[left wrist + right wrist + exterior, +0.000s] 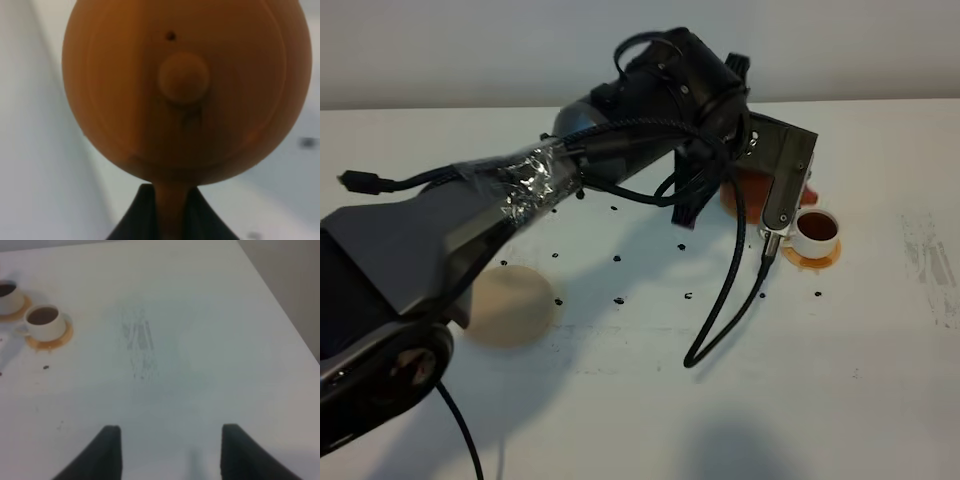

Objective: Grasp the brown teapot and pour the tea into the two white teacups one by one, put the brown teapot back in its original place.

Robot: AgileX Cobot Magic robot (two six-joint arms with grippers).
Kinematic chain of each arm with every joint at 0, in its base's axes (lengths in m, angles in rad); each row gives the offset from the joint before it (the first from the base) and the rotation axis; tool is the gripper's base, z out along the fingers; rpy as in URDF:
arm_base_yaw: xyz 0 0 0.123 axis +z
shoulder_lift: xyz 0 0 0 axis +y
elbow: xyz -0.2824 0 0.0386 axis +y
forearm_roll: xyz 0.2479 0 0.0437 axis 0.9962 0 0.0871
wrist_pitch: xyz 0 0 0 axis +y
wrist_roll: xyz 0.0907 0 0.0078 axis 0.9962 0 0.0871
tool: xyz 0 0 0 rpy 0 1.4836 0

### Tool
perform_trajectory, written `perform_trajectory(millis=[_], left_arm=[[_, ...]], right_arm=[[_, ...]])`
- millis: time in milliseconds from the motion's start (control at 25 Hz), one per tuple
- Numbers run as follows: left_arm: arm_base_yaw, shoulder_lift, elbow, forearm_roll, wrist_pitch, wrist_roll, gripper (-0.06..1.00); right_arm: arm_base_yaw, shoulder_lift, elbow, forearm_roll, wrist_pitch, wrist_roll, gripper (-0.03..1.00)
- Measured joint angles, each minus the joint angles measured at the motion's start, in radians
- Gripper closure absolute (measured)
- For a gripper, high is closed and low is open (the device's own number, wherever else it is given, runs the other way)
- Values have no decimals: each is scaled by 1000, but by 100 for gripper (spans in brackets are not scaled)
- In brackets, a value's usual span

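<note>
Behind left arm [520, 190], brown teapot [752, 186] mostly hidden; 1 teacup [815, 230] visible.

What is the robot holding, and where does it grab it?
The left gripper holds the brown teapot by its loop handle. The right gripper is open and holds nothing.

Brown teapot [185, 95]: fills view, knobbed lid facing camera. Left claw [170, 215]: clamped on handle. White desk [45, 165] behind.
</note>
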Motion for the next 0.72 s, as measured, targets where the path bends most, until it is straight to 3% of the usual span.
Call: perform_trajectory(millis=[120, 280, 600, 720], left_arm=[[6, -11, 0, -71, 73, -37, 87], [10, -21, 17, -94, 93, -90, 87], [30, -147, 332, -113, -79, -99, 87], [37, -159, 395, -136, -89, -122, 87]], right_arm=[[0, 0, 0, 0, 0, 0, 53], [0, 0, 0, 0, 0, 0, 53], [0, 0, 0, 0, 0, 0, 53], [0, 0, 0, 0, 0, 0, 53]])
